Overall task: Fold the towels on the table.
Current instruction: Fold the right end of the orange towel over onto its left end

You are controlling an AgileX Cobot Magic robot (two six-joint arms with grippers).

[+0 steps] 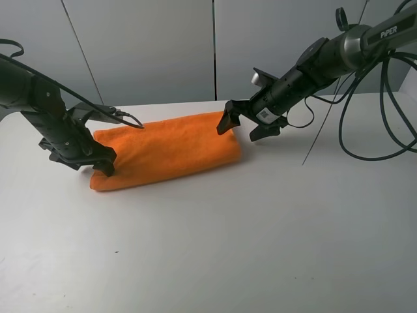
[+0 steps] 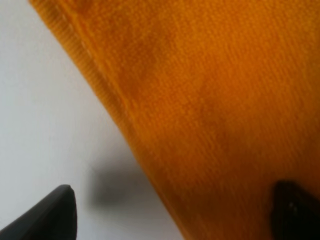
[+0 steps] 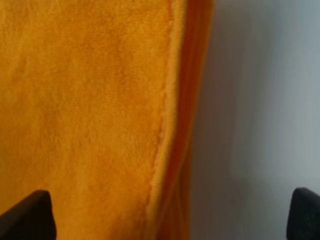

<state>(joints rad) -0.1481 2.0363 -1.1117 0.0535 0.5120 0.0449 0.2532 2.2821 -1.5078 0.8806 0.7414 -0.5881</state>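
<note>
From where I stand, the orange towel point(image 1: 166, 151) lies on the white table point(image 1: 260, 248) toward its far side, a little left of the middle. It is drawn into a long, plump band running left to right, its right end slightly farther away than its left. It looks already doubled over along its length: the right wrist view shows one hem lying on top of another layer at the edge point(image 3: 172, 125), so I judge at least one fold to be done. The left gripper point(image 1: 120, 145) sits at the band's left end with its jaws spread wide, one finger point(image 2: 50, 215) over bare table and the other point(image 2: 295, 210) over the cloth, holding nothing. The right gripper point(image 1: 240, 132) sits at the right end, jaws just as wide apart and straddling that edge, also with nothing clamped. What seems left is to bring one short end across to the other to halve the band and then tidy it. I cannot see any label from these angles.
</note>
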